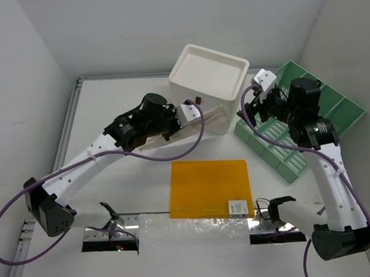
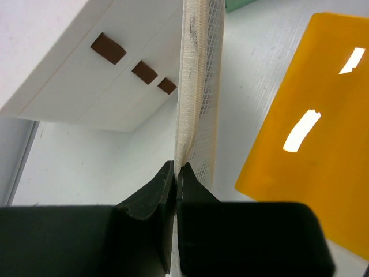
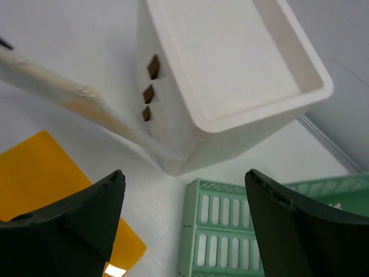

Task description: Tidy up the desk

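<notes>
Your left gripper is pinched tight on a white mesh pouch at the drawer box's 8 o'clock, your right gripper hangs wide open at its 4 o'clock, and the white desk sits under everything.

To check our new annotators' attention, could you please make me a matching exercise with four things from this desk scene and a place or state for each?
Things:
1. orange folder
2. mesh pouch
3. green file rack
4. right gripper

Places or states:
A. pinched in the left gripper
B. open, holding nothing
C. lying flat on the desk, near the arms' bases
D. just right of the white drawer box in the top view

Pairs: 1-C, 2-A, 3-D, 4-B
</notes>
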{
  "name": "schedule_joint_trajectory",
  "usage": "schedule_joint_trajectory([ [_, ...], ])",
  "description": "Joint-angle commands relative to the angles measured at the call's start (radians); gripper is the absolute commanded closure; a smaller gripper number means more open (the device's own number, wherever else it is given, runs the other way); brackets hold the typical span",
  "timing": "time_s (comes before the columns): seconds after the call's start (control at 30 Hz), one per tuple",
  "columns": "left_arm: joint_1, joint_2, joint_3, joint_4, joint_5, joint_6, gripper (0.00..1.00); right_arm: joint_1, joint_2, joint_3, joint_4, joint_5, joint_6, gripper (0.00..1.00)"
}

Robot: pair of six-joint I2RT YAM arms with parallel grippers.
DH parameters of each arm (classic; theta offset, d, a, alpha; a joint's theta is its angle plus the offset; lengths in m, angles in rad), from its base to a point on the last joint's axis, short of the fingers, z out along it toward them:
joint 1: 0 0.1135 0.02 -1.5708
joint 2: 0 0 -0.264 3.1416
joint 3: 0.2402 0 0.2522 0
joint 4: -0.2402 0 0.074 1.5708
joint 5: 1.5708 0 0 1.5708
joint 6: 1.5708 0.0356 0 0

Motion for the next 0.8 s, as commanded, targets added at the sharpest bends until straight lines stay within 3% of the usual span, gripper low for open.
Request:
schedule_joint_trajectory([
  [0.0,0.005,-0.059,0.058,0.094,0.071,0.009,1.00,0.002,-0.030,-0.009,-0.049,-0.233,-0.158,0.18],
  [0.1,0.005,-0.051,0.090,0.096,0.134,-0.012,1.00,0.002,-0.042,-0.017,-0.041,-0.327,-0.177,0.15],
  [0.23,0.005,-0.048,0.122,0.051,0.171,-0.019,1.00,0.002,0.009,0.069,-0.170,-0.464,-0.304,0.15],
  [0.37,0.005,-0.070,0.137,0.022,0.208,-0.019,1.00,0.002,0.065,0.083,-0.209,-0.411,-0.381,0.15],
  [0.57,0.005,-0.083,0.154,-0.018,0.284,-0.005,1.00,0.003,0.183,0.124,-0.141,-0.389,-0.356,0.18],
  [0.67,0.005,-0.089,0.154,-0.048,0.332,0.024,1.00,0.011,0.243,0.178,-0.156,-0.407,-0.359,0.27],
  [0.77,0.005,-0.097,0.142,-0.053,0.358,0.032,1.00,0.057,0.297,0.227,-0.223,-0.417,-0.387,0.51],
])
